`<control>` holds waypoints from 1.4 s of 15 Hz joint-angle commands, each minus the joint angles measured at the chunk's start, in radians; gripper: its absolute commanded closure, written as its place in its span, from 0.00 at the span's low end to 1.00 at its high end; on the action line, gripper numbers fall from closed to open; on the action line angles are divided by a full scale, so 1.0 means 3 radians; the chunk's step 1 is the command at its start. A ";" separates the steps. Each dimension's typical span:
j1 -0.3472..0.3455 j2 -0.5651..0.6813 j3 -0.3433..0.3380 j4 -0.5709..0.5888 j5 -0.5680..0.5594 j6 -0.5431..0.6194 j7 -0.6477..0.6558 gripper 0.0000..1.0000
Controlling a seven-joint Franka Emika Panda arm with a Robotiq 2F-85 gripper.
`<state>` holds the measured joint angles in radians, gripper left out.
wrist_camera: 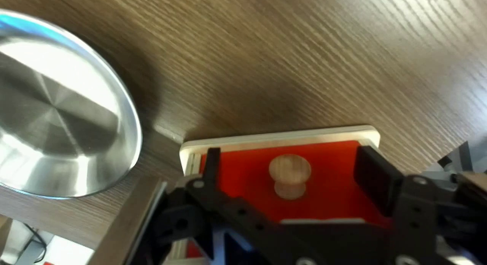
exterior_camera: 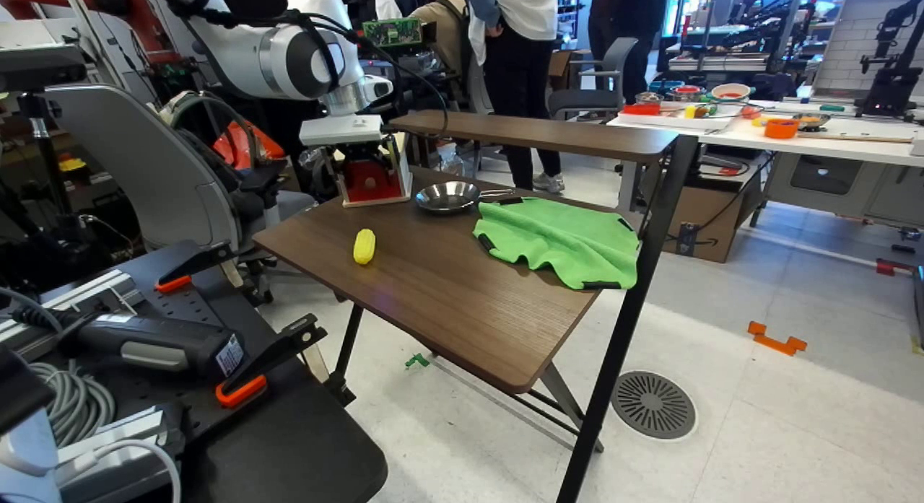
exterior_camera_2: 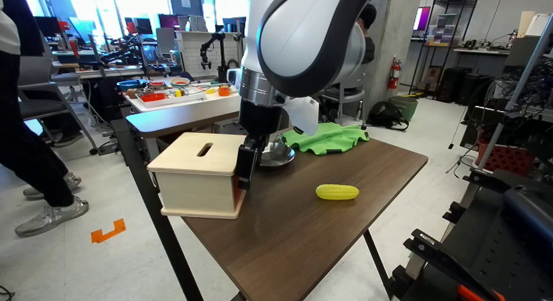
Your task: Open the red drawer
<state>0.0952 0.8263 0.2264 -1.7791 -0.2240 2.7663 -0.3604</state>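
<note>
The red drawer (wrist_camera: 329, 177) sits in the pale wooden box (exterior_camera_2: 196, 191), near the edge of the worktop (exterior_camera_2: 276, 240), and appears closed. The end effector (wrist_camera: 291, 168) is at the drawer front. Its fingers (wrist_camera: 376, 177) stand apart, one on each side of the round knob (wrist_camera: 290, 169), with a visible gap to both; nothing is held.

Step in hand: grip the knob.
1. Confirm that the fingers reach past the knob's head; the wrist view does not settle the depth.
2. Bring them together evenly, so that neither pushes the knob sideways.
3. Pull slowly, straight out from the box.
Caution: the box may slide with the drawer. Keep clear of the metal pan (wrist_camera: 57, 113) just beside it.

Markings: the cardboard box (exterior_camera: 722, 234) bears a curved arrow resembling the Amazon logo. The white label (exterior_camera: 230, 354) on the dark handheld tool (exterior_camera: 155, 340) is too small to read.
</note>
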 commanded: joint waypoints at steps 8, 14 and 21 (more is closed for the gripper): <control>-0.0102 0.0014 0.0092 0.0059 0.0069 -0.0062 -0.0181 0.94; -0.0106 -0.0087 0.0059 -0.0085 0.0051 -0.0029 -0.0150 0.93; -0.0147 -0.0218 0.0035 -0.0281 0.0046 0.0019 -0.0130 0.93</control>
<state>0.0714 0.8084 0.2377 -1.8073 -0.2213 2.7632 -0.3841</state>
